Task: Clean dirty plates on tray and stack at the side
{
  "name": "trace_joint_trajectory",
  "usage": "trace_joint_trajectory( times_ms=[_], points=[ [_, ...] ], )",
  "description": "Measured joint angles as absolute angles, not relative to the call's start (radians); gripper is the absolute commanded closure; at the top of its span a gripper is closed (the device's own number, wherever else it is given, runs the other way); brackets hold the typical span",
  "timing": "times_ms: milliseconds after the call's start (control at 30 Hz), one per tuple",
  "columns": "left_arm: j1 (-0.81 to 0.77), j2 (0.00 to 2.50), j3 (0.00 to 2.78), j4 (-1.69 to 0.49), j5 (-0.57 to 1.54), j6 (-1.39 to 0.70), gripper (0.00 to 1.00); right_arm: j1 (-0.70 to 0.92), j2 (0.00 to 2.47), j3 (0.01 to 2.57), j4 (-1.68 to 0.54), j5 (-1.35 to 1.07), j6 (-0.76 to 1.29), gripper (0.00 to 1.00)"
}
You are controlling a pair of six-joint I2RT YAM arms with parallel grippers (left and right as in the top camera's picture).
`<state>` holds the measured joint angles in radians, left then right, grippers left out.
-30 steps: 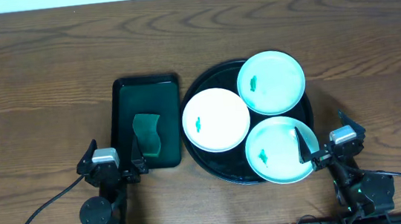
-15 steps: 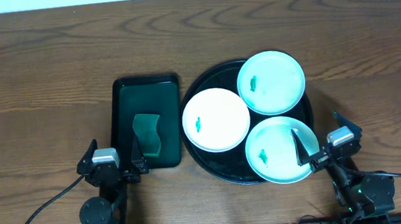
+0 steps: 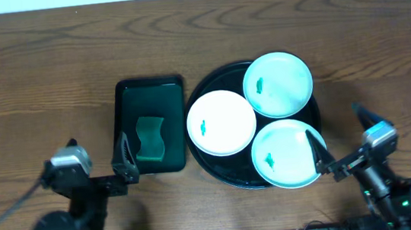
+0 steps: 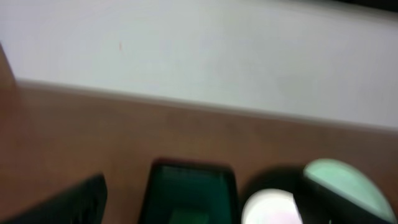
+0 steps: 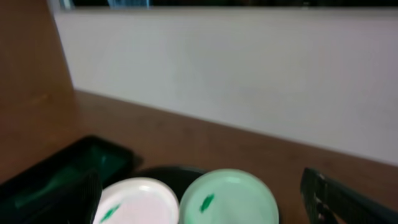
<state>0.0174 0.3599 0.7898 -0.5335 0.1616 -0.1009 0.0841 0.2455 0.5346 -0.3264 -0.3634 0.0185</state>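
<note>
Three round white plates lie on the round black tray (image 3: pixel 222 168). The left plate (image 3: pixel 222 122) is white. The far plate (image 3: pixel 277 84) and the near plate (image 3: pixel 282 154) are tinted pale green. Each has a small green smear. My right gripper (image 3: pixel 339 131) is open and empty, with one finger over the near plate's right edge. My left gripper (image 3: pixel 96 151) is open and empty at the near left of the green tray. The right wrist view shows the white plate (image 5: pixel 137 202) and the far plate (image 5: pixel 229 198). The blurred left wrist view shows the same white plate (image 4: pixel 267 208) and far plate (image 4: pixel 339 180).
A dark green rectangular tray (image 3: pixel 150 105) stands left of the black tray and holds a green sponge (image 3: pixel 149 132). It also shows in the left wrist view (image 4: pixel 189 186) and the right wrist view (image 5: pixel 68 168). Bare wooden table (image 3: pixel 197 32) lies beyond.
Both arms have risen off their rest positions. The left gripper has shifted left and the right gripper right. Plates, tray and sponge have not moved.
</note>
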Motion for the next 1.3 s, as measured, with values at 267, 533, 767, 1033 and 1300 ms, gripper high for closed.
trace_joint_trajectory(
  times_ms=[267,533,767,1033,1300],
  points=[
    [0.017,0.871,1.391,-1.139,0.186,-0.105,0.05,0.083,0.743,1.071,-0.784,-0.368,0.042,0.01],
    [0.017,1.236,1.557,-1.41,0.189,-0.108,0.05,0.083,1.198,1.415,-1.093,-0.369,0.046,0.01],
    [0.017,1.417,1.557,-1.489,0.236,-0.105,0.5,0.083,1.413,1.423,-1.112,-0.444,0.12,0.6],
    [0.017,1.444,1.486,-1.469,0.215,-0.138,0.51,0.128,1.534,1.423,-1.14,-0.474,0.175,0.64],
    [0.017,1.419,1.345,-1.342,0.176,-0.177,0.51,0.289,1.552,1.422,-1.108,-0.332,0.233,0.49]
  ],
)
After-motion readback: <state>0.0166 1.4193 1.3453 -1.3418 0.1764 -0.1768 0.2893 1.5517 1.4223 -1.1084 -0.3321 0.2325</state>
